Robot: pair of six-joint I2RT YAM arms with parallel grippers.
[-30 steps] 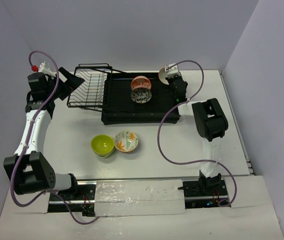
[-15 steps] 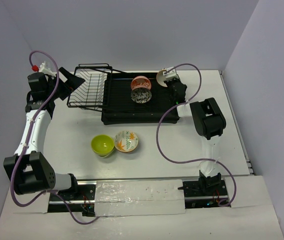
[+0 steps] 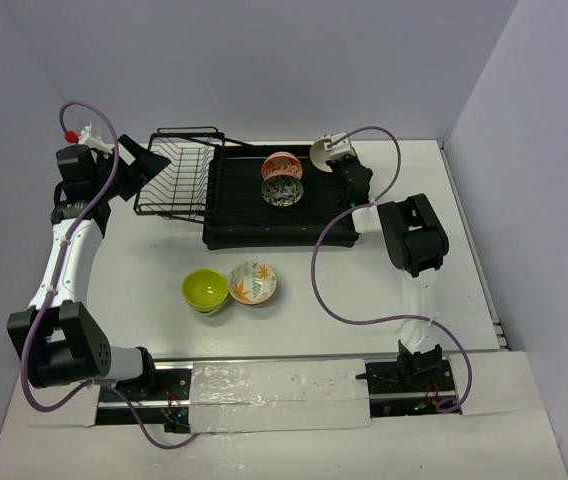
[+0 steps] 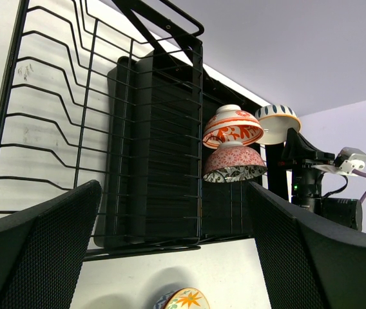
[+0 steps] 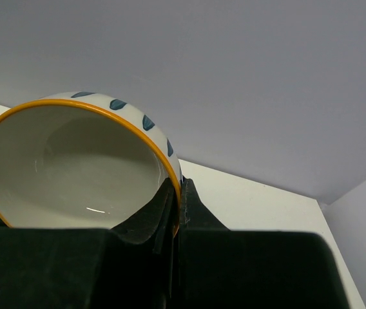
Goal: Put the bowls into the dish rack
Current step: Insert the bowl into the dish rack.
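Patterned bowls seemingly tilted in rack; green, leaf bowls outside; orange-rimmed bowl aloft.

Black-and-white arms, purple cables

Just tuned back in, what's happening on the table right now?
The right gripper pinches the rim of a cream orange-rimmed bowl at the far right corner of the dish rack. Two patterned bowls already sit in the rack; the green bowl and leaf-pattern bowl wait on the table. The left gripper hangs open by the wire basket.
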